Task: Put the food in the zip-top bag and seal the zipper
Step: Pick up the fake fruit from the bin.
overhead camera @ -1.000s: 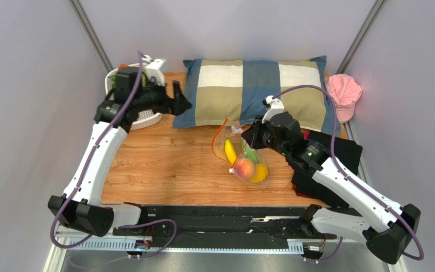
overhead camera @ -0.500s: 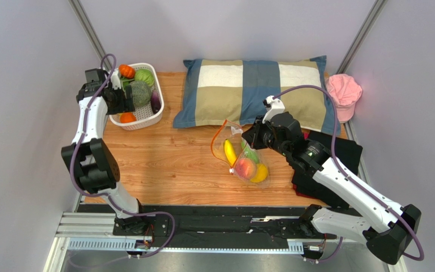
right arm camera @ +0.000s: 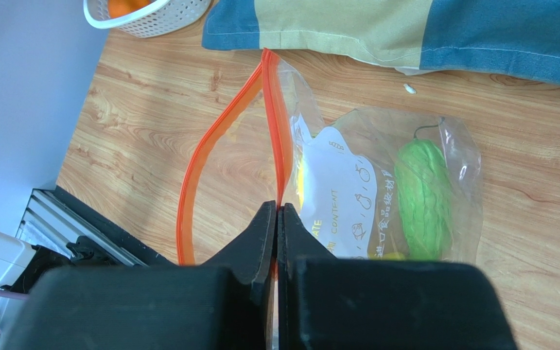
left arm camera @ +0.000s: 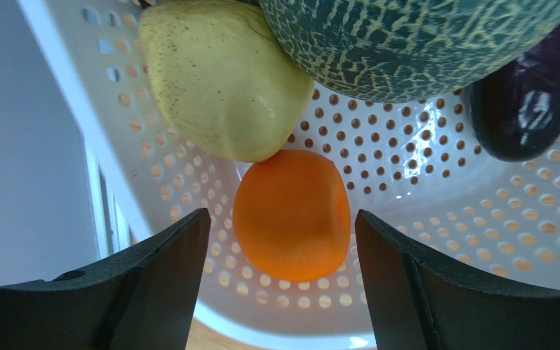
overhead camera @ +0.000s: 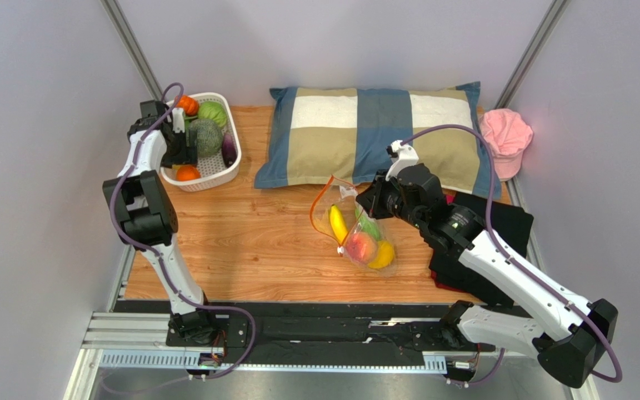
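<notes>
I'm looking at a wooden table (overhead camera: pixel 240 242). A white basket (overhead camera: pixel 215 177) sits at its far left corner, and a checked pillow (overhead camera: pixel 373 133) lies along the far edge. A pink cap (overhead camera: pixel 505 137) is at the far right corner, just beside the pillow. A black cloth (overhead camera: pixel 511 218) lies along the right edge. The clear bag (overhead camera: pixel 344 200) rests near the middle.

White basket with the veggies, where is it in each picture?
Top external: the white basket sits at the far left corner of the table.
Left wrist: the basket fills nearly the whole picture.
Right wrist: the basket peeks in at the top left corner.
Shared landmark: the orange fruit inside it shows in all three.
</notes>
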